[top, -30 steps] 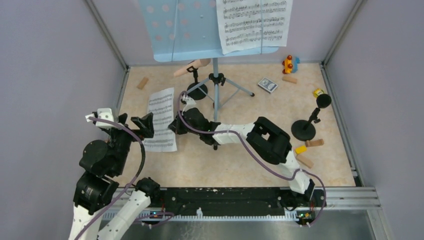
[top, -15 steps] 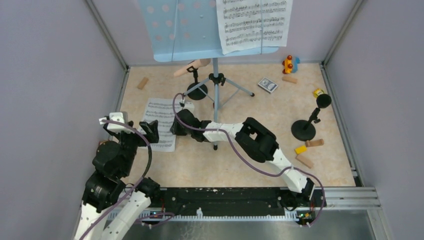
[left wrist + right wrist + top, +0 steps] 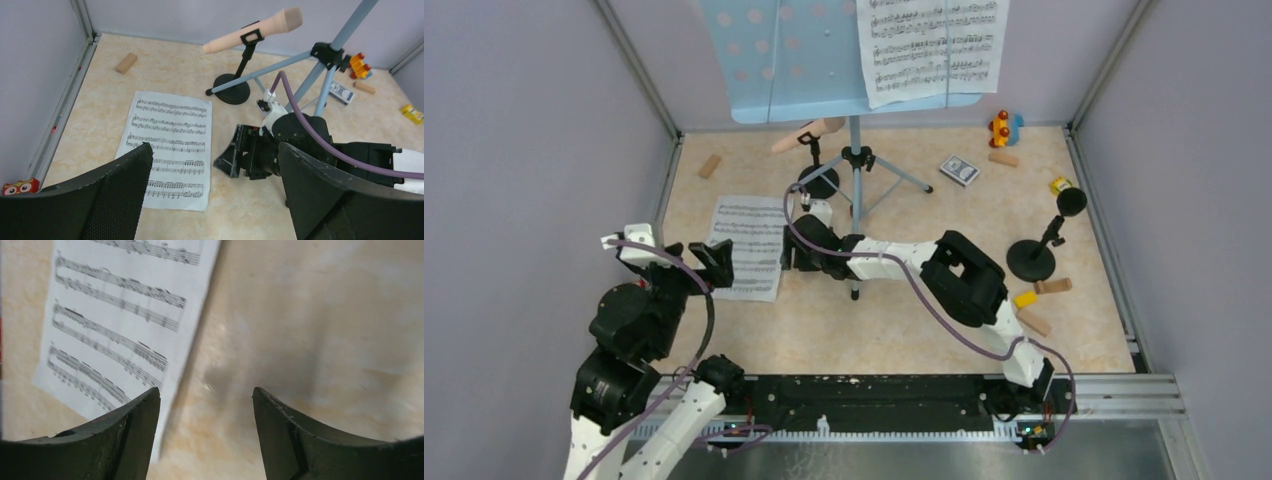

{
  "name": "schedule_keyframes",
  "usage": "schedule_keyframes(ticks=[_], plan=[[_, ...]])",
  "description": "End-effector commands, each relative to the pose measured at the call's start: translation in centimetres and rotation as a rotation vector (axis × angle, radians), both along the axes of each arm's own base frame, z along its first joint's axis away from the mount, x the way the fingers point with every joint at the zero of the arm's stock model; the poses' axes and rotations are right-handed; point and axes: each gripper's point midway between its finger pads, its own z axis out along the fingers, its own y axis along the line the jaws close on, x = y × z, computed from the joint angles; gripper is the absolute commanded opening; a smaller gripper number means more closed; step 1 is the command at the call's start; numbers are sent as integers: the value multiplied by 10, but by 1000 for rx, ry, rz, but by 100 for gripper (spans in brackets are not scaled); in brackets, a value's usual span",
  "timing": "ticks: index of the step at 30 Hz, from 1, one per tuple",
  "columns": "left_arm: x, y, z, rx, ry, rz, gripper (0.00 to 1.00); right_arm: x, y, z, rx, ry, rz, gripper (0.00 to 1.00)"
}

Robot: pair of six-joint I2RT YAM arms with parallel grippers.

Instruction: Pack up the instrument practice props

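The counter [image 3: 894, 330] is a beige marbled sheet, closed in by plain lilac walls [image 3: 534, 150] with metal rails in the corners and along the near edge. At the back stands the blue rack [image 3: 794, 60] on grey legs [image 3: 894, 176], with one page [image 3: 934, 45] resting on it. Under the rack, a beige mic [image 3: 809, 133] lies tilted in a black holder [image 3: 817, 182]. On the right a black mic [image 3: 1071, 202] sits in the second holder [image 3: 1031, 260]. Wooden and coloured blocks [image 3: 1034, 295] are scattered about, and a card box [image 3: 959, 170] lies near the back.

A second page [image 3: 749, 245] lies flat on the counter, left of the rack's legs. The right jaws are apart and hold nothing. They hang low at the page's right edge, which runs under the left-hand finger, with bare counter showing in the gap. The left jaws stand wide and empty, raised above the page's near left corner and facing across it toward the right jaws. Neither touches the page.
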Motion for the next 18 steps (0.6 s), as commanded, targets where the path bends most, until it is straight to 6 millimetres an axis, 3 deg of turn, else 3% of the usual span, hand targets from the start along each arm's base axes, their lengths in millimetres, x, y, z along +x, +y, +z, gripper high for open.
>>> schedule_keyframes(ticks=[1, 3, 6, 10, 13, 18], plan=[[-15, 0, 43, -78, -56, -24, 99, -15, -38, 49, -70, -92, 33, 68], [-20, -5, 55, -87, -59, -58, 99, -35, -39, 63, -67, -142, 146, 68], [-24, -18, 71, -77, -60, -144, 99, -83, -36, 84, -59, -220, 413, 67], [-26, -39, 94, -56, -83, -266, 99, -125, -68, 95, -264, -357, 597, 66], [-27, -54, 119, -58, -134, -351, 99, -143, -91, 121, -360, -445, 672, 66], [-10, -80, 153, -57, -162, -445, 99, -149, -130, 195, -305, -556, 634, 71]])
